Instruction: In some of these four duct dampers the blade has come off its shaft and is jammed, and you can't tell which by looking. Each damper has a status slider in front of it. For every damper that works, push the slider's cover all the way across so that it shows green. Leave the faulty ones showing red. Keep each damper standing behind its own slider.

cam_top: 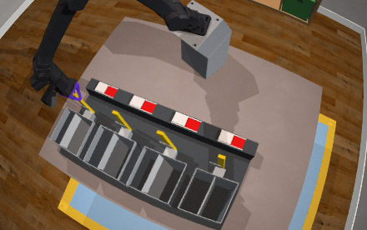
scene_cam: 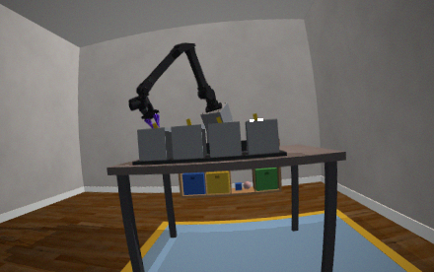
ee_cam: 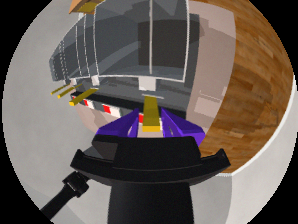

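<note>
Four duct dampers (cam_top: 142,164) are shown in a row on the table (cam_top: 275,108), each behind its own status slider (cam_top: 106,89); all four sliders show red. At far left, the gripper (cam_top: 75,92) is positioned at the yellow lever (cam_top: 87,105) of the leftmost damper (cam_top: 71,131), its purple fingers partly apart on either side of the lever tip, nothing being clamped. At right, the fourth damper (cam_top: 208,200) is shown with its lever (cam_top: 221,160) upright.

Sliders (cam_top: 145,104) white/red, levers (cam_top: 122,118) yellow
</note>
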